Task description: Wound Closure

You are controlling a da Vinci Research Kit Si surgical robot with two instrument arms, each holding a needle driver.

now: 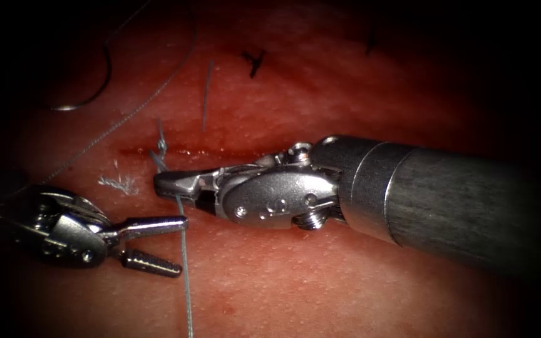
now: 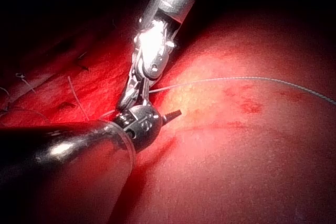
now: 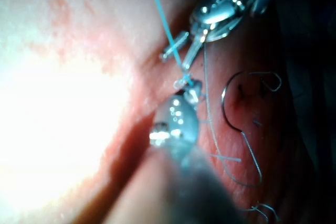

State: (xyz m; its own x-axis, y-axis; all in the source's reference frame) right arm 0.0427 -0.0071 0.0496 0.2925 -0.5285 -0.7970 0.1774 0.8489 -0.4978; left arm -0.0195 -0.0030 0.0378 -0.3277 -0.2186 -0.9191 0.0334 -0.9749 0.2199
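Your endoscope light sits centre: the tissue (image 1: 295, 288) mid-frame is well lit, while the edges and corners drop to black. The needle (image 1: 98, 87) at upper left lies in the dim zone. There's hard glare on the metal of the right claw (image 1: 164, 183) and the left claw (image 1: 183, 245).

In the left wrist view you get a hot spot on the tissue, the right claw is blown white, and the left tool casts a dark shadow. In the right wrist view glare washes the tissue to white and the thread (image 3: 158, 3) catches light.
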